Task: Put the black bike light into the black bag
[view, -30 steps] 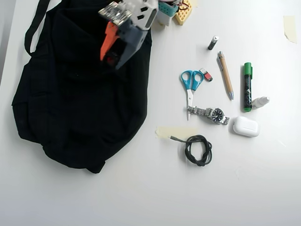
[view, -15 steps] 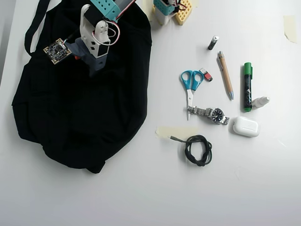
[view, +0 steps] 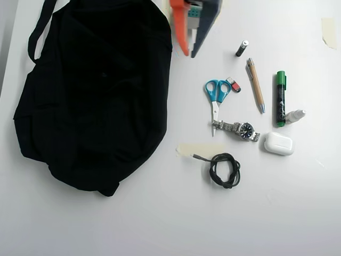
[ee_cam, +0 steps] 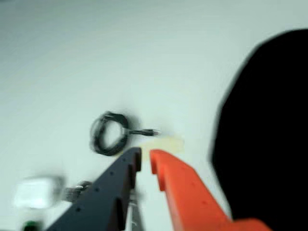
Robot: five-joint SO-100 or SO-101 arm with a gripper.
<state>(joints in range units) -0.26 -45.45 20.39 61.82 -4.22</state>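
Note:
The black bag (view: 96,90) lies at the left of the overhead view, its strap at the top left; it also fills the right of the blurred wrist view (ee_cam: 269,134). My gripper (view: 189,53) is at the top centre, just right of the bag's upper edge, above the table. Its orange and dark jaws stand almost together with nothing between them, as the wrist view (ee_cam: 145,159) also shows. The black bike light shows in neither view.
Right of the bag lie blue scissors (view: 216,93), a watch (view: 240,128), a white case (view: 278,143), a green marker (view: 280,98), a pen (view: 255,85), a small black cylinder (view: 242,48), a coiled black cable (view: 225,169) (ee_cam: 108,134) and a tape strip (view: 200,149).

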